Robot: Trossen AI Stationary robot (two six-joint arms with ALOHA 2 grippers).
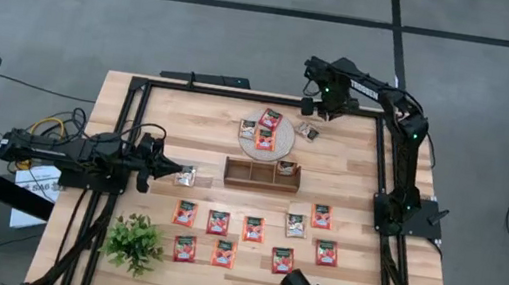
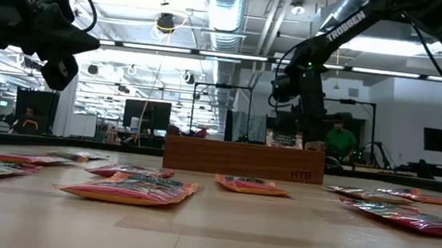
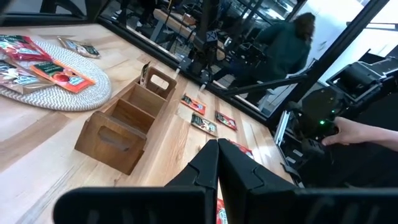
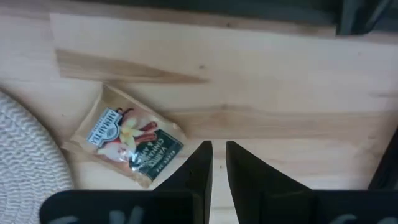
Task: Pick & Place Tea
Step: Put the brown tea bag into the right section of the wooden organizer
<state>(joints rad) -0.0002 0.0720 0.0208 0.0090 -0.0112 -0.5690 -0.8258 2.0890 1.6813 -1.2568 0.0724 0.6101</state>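
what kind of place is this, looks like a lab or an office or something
Probably a robotics lab or workshop in an open-plan industrial hall. The wooden table sits in a black frame with two robot arms mounted on it, bare ducts and strip lights run overhead, and desks with monitors fill the background.

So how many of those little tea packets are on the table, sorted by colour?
Red-orange sachets: 10
Pale silvery sachets: 3
Tan-and-dark sachets: 2, one beside the mat and one in the tray
Total: 15
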